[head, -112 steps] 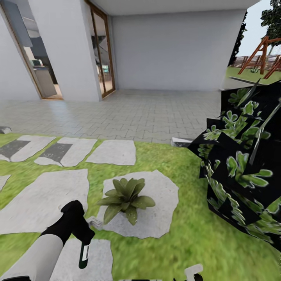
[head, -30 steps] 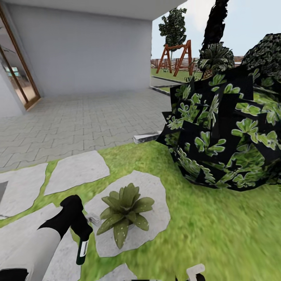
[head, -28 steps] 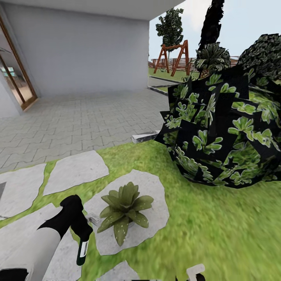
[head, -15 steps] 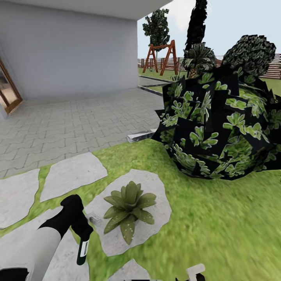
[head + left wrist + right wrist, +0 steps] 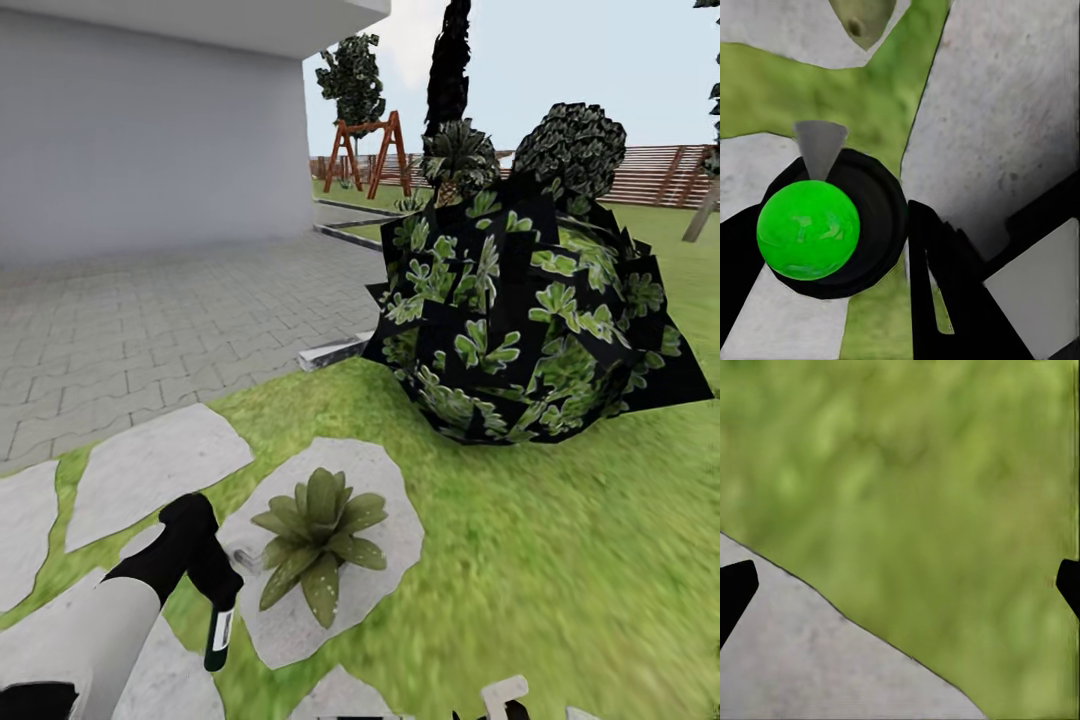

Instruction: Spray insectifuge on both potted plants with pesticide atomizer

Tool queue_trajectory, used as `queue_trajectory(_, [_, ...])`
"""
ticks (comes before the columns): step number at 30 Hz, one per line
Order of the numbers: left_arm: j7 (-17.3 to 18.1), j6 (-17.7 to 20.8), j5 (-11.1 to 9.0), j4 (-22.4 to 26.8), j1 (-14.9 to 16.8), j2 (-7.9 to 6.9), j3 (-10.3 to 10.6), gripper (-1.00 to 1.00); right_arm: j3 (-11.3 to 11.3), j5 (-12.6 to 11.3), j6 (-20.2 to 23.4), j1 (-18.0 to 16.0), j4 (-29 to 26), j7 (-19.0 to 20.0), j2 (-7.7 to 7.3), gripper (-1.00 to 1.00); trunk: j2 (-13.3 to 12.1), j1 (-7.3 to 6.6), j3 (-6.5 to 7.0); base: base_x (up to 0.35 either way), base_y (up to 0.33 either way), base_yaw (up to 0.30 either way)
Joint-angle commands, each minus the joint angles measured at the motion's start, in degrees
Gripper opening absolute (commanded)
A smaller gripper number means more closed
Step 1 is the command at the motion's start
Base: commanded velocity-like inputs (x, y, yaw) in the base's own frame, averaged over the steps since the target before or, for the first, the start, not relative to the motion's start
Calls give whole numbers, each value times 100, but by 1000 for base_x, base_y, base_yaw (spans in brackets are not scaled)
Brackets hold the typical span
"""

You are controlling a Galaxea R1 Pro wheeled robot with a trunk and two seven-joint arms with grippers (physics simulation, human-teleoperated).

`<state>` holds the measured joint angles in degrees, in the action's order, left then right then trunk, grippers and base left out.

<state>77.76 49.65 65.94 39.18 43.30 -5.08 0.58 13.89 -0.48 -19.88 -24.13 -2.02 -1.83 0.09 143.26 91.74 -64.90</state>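
One potted plant (image 5: 315, 540), a low rosette of speckled green leaves, sits on a grey stone slab (image 5: 385, 490) in the garden lawn (image 5: 560, 560). My left gripper (image 5: 205, 570) is shut on the pesticide atomizer (image 5: 217, 630), a dark bottle with a white label, just left of the plant. In the left wrist view the atomizer's green cap (image 5: 808, 229) and grey nozzle (image 5: 820, 146) sit between the black fingers (image 5: 941, 292), and a leaf tip (image 5: 866, 19) shows beyond. My right gripper (image 5: 900, 585) is open over grass and a slab edge.
A big dark bush (image 5: 530, 320) stands on the lawn right of the plant. Grey brick paving (image 5: 150, 320) and a white house wall (image 5: 150, 140) lie at the left. A wooden swing frame (image 5: 368, 150), trees and a brown slat fence (image 5: 650, 175) are far behind.
The camera has turned to the right, so the bush and plant sit further left in the picture and more of the fence has come into view. The left gripper still holds the atomizer beside the plant.
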Motion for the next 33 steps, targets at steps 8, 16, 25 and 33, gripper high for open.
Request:
queue_trajectory(8, [398,38,44,20,37,-2,131,-100,28,-14,-17,-4,0,-19,-34,100,2,1,-5,245,0,-265])
queue_trajectory(16, [1224,69,270,28,316,-65,1439,-100,36,-9,-18,-4,-8,-19,-35,100,2,1,-5,6,0,-191])
queue_trajectory(25, [1224,94,288,28,336,-86,1454,-100,44,-5,-25,-4,8,-19,-44,100,2,1,-5,-4,0,-3])
queue_trajectory(33, [1224,113,288,28,409,-85,1445,-100,44,-5,-25,-4,8,-19,-44,100,2,1,-5,-275,129,0])
